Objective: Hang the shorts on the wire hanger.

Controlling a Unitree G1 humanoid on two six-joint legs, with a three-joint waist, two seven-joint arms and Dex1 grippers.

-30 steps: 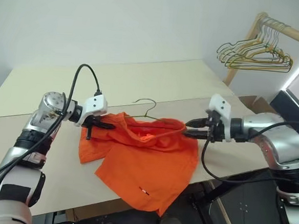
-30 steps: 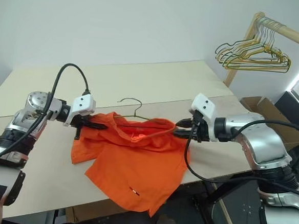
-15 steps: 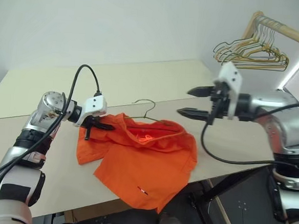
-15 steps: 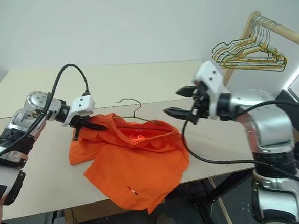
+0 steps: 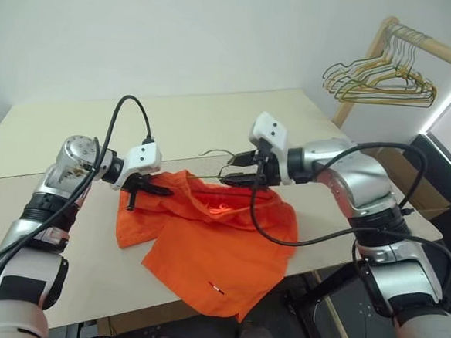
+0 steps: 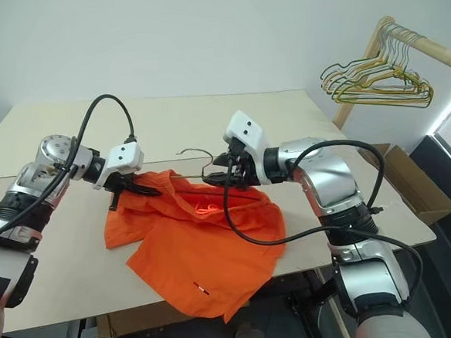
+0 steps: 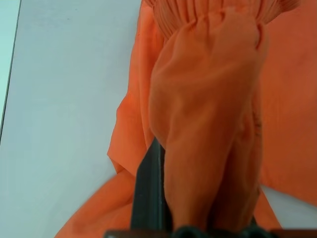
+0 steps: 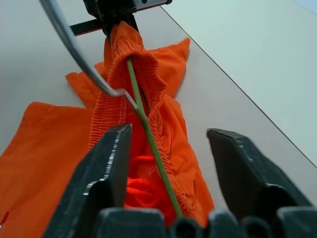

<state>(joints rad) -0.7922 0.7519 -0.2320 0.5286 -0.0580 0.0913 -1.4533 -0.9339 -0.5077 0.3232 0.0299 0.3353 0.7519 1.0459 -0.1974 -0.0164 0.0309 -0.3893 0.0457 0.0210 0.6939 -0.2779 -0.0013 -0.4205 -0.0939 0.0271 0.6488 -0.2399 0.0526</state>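
The right tool (image 5: 239, 170) has let go of the far side of the shorts (image 5: 212, 245) and swung back in toward the hook of the wire hanger (image 5: 220, 155). A second ago it was pinching the waistband at that far side; half a second ago it was lifted clear of the fabric with its fingers thrown wide. Now it sits just beside the hook end, fingers partly spread. In the right wrist view the thin wire runs up between them with a gap on each side, so it holds nothing.

The left tool (image 5: 153, 187) has not budged. It stays pressed together on a bunch of the waistband at the left end of the shorts. The shorts lie on the surface (image 5: 214, 114), one leg draped over the near edge, and the waistband has sagged where the right tool released it.

The hanger seems to be threaded through the waistband opening, hook poking out behind the shorts, though how far its far shoulder sits inside the fabric is hard to make out from here. I'd judge that the right tool means to take the hanger by its neck, ready for lifting.
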